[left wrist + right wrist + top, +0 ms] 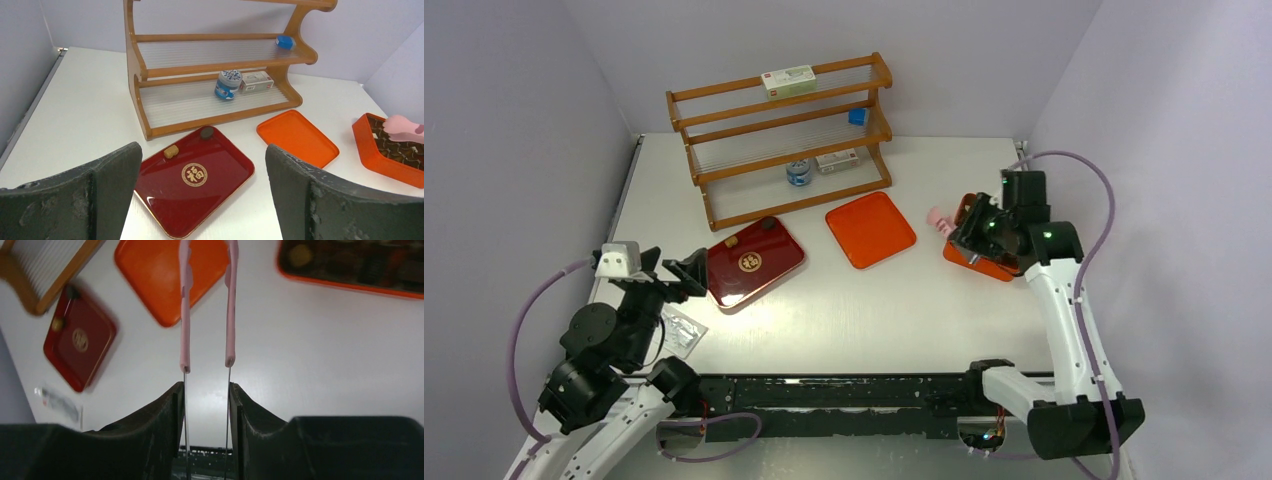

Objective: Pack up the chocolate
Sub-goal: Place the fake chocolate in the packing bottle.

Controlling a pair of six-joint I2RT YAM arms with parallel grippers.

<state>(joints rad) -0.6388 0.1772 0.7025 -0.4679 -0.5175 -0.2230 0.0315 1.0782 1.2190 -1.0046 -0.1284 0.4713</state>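
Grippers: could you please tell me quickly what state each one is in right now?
Left gripper: open, holding nothing.
Right gripper: closed on the pink tongs.

The white counter (874,310) bore a wooden rack (794,205) far back, a dark red tray (776,250) left, an orange tray (870,229) centre, an orange box (976,264) right, and a clear wrapper (682,330) near left.

The tray (225,167) was dark red with a gold emblem (194,175). The tongs (185,315) were pink, the lid (297,137) orange, one chocolate (171,151) light brown.
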